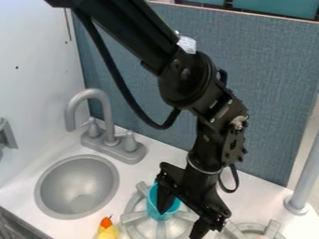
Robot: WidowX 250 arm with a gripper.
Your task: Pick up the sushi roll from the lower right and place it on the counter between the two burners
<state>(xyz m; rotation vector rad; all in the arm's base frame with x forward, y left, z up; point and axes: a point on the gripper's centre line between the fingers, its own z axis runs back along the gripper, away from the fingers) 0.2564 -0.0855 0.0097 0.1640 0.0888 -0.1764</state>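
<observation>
The black gripper (183, 219) hangs over the left stove burner (134, 217) with its fingers spread wide apart. A blue cup (152, 207) stands on that burner. One finger overlaps the cup in this view, and whether it touches or reaches inside cannot be told. The other finger is to the right of the cup, lower in the view. Part of the cup is hidden behind the gripper. Left of the burner, at the bottom edge, lies a yellow toy with an orange-red top (107, 229).
A round grey sink (77, 186) is at the left, with a grey faucet (103, 114) behind it. A second burner (257, 229) is at the lower right. A grey post (304, 172) rises at the right edge. A blue-grey panel (268, 79) stands behind the counter.
</observation>
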